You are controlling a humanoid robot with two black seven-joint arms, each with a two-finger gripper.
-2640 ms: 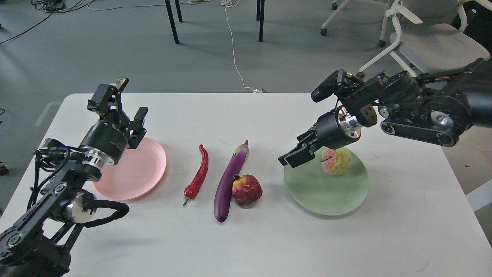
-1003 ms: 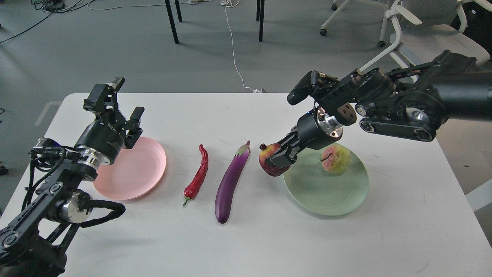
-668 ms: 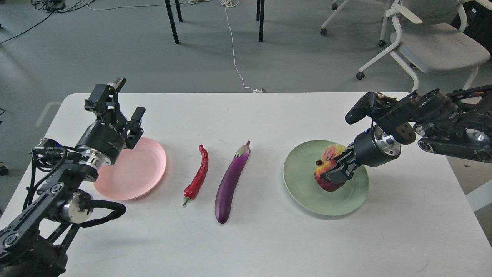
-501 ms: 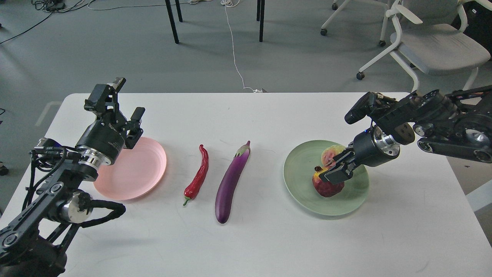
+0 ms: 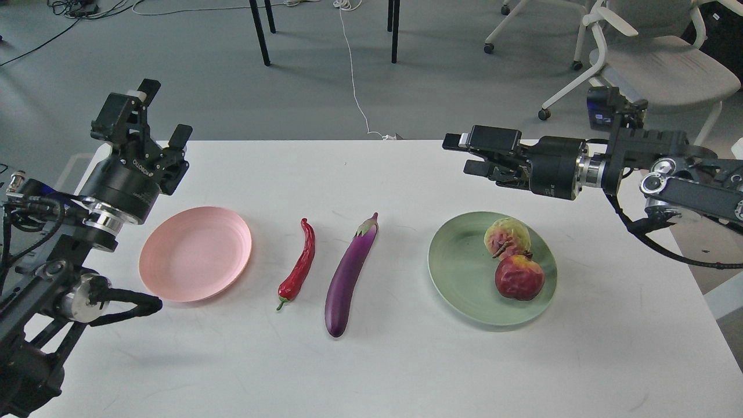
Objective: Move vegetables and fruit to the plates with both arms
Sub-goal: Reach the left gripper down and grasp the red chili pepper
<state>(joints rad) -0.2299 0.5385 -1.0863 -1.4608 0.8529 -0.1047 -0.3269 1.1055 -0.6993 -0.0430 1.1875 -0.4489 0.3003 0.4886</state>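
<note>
Pomegranate (image 5: 519, 278) and bumpy fruit (image 5: 507, 237) touch on the green plate (image 5: 464, 273); left gripper (image 5: 157, 113) and right gripper (image 5: 473, 154) both spread, empty.

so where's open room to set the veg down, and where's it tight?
Pink plate is bare, its whole surface free. Open tabletop along the near edge, and between eggplant and green plate. Tight: the green plate's right half holds pomegranate and bumpy fruit; narrow gap between chili and eggplant.
</note>
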